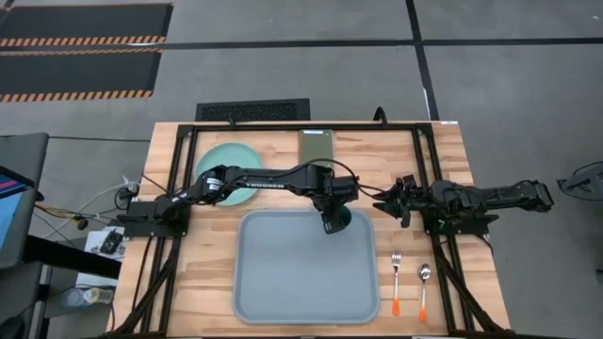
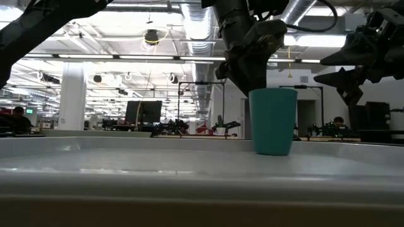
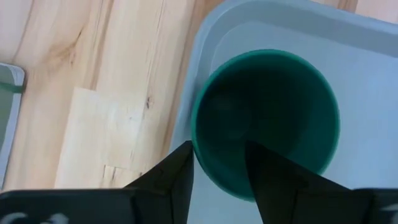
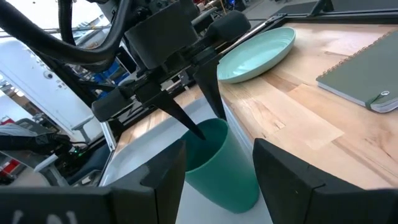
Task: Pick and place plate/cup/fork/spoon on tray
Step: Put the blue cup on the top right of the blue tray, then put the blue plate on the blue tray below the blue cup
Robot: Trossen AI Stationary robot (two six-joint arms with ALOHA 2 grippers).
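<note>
The cup (image 1: pixel 347 219), light, rigid and best pinched at its rim, stands upright in the tray's (image 1: pixel 283 282) upper right corner. The left claw (image 3: pixel 217 165) straddles that rim, fingers parted; only the low view shows the base seated. The right claw (image 1: pixel 403 200) waits spread, right of frame.

- The floor (image 1: pixel 311 66) is grey concrete, crossed by dark seam lines.
- Two black mats (image 1: pixel 80 21) with orange-and-black striped edges lie on it, beyond the far left corner of the desk.
- The desk (image 1: pixel 273 146) has a pale wood plank top inside a black metal frame.
- Overhead, long strip lights (image 2: pixel 132 58) run under a ceiling with silver ducts (image 2: pixel 196 19).
- A white column (image 2: pixel 74 94) stands on the left of the hall.
- Dark monitors (image 2: pixel 142 112) and benches fill the distance, with a person (image 2: pixel 339 123) seated far off.
</note>
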